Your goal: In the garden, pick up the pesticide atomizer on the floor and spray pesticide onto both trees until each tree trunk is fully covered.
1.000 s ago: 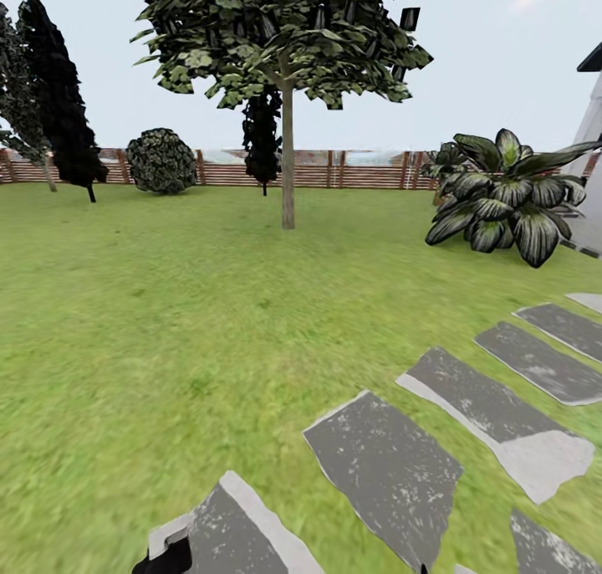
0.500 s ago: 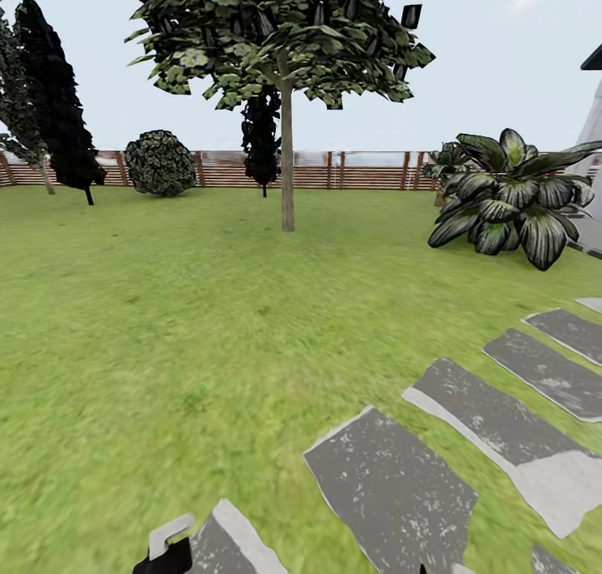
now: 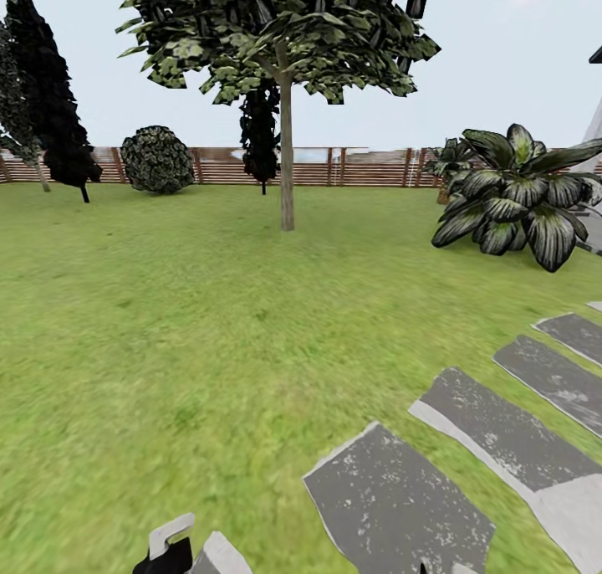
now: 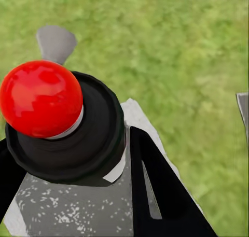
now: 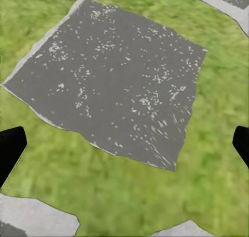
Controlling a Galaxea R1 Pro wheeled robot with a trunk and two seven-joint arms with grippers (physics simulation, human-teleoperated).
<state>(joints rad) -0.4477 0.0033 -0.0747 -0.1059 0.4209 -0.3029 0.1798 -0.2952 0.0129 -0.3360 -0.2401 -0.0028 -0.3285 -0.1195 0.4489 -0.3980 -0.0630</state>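
Lawn of wide green grass point(image 3: 167, 323) lies ahead of me, with one tall leafy tree's straight grey-brown trunk point(image 3: 287, 164) near the brown slatted fence point(image 3: 368, 168). My left gripper point(image 4: 78, 159) appears to pinch a grey-headed sprayer with a red knob point(image 4: 41, 98); my right gripper's point(image 5: 124, 143) fingers are spread wide above a grey stepping stone point(image 5: 114, 76).

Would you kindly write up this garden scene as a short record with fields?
setting: green grass lawn bounded by a brown slatted wooden fence
target tree: leafy tree with a bare grey-brown trunk, far across the lawn
other plants: near-black conifers, round dark bush, broad-leaved palm
path: grey stepping-stone slabs on the right
right end effector: open, above a slab
left wrist view: glossy red ball on a black ring
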